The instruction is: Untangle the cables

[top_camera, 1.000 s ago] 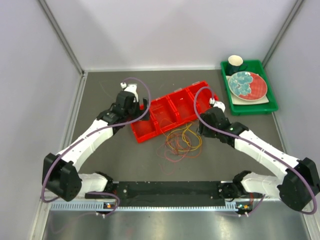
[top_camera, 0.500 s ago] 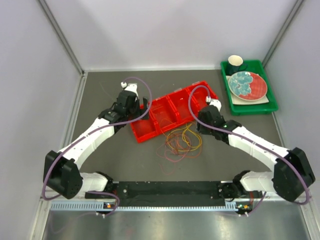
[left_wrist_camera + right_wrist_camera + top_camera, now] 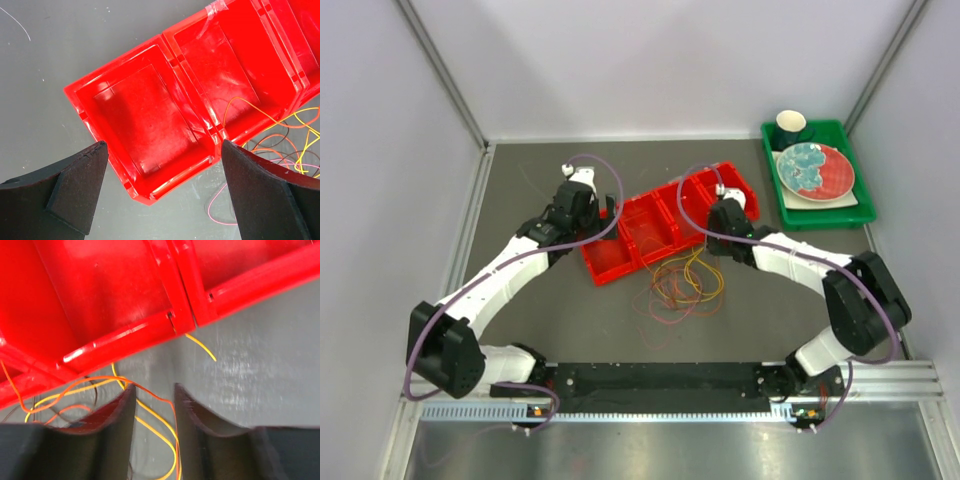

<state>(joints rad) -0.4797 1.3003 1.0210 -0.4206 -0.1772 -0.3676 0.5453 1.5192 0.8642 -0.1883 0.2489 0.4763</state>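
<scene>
The cables point(image 3: 685, 285) lie in a loose tangle of yellow, orange, dark red and pink loops on the grey table, just in front of a red compartment tray point(image 3: 650, 230). My right gripper point(image 3: 715, 240) hangs at the tray's front right edge. In the right wrist view its jaws point(image 3: 155, 392) stand narrowly open, with an orange cable point(image 3: 100, 378) and a yellow cable point(image 3: 160, 421) running through the gap. My left gripper point(image 3: 164, 145) is wide open and holds nothing, above the left compartment of the tray point(image 3: 145, 115). Cable loops point(image 3: 280, 135) show to its right.
A green tray point(image 3: 860, 212) at the back right holds a patterned plate point(image 3: 813, 168) and a dark cup point(image 3: 790, 127). A black rail point(image 3: 660, 378) runs along the near edge between the arm bases. Walls close in both sides.
My right arm has swung left and further in toward the red tray's front edge, and its jaws have narrowed around the cables. The left arm has not moved.
</scene>
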